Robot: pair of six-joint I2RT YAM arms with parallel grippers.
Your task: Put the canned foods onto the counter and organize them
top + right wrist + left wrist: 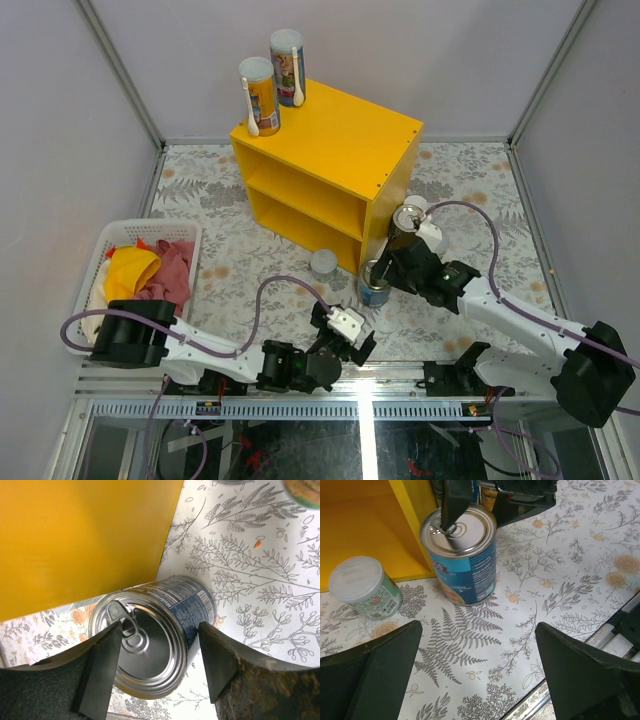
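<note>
Right pincer (157, 662) mine: straddles upright blue can (155, 630) at frame centre, counter (75, 540) upper left. Jaws part-narrowed, contact uncertain. Left pincer (479, 630) wide, empty, farther.

The left arm (205, 350) is built of white tube-like links joined by chunky black round motor housings, the biggest a ribbed black drum (130, 337) at its far left end. The right arm (525, 322) matches it: white shells, black joints, and a large black block (595, 375) at the near right. A pale purple-grey cable (282, 281) loops along the left arm, and a second cable (470, 205) curves along the right one. Each wrist has a small white boxy part. The left gripper (477, 680) has broad, dark, wedge-shaped fingers (370, 680) with a matt finish. The right gripper (159, 645) has black fingers (235, 680) with a rough, grainy surface.
</note>
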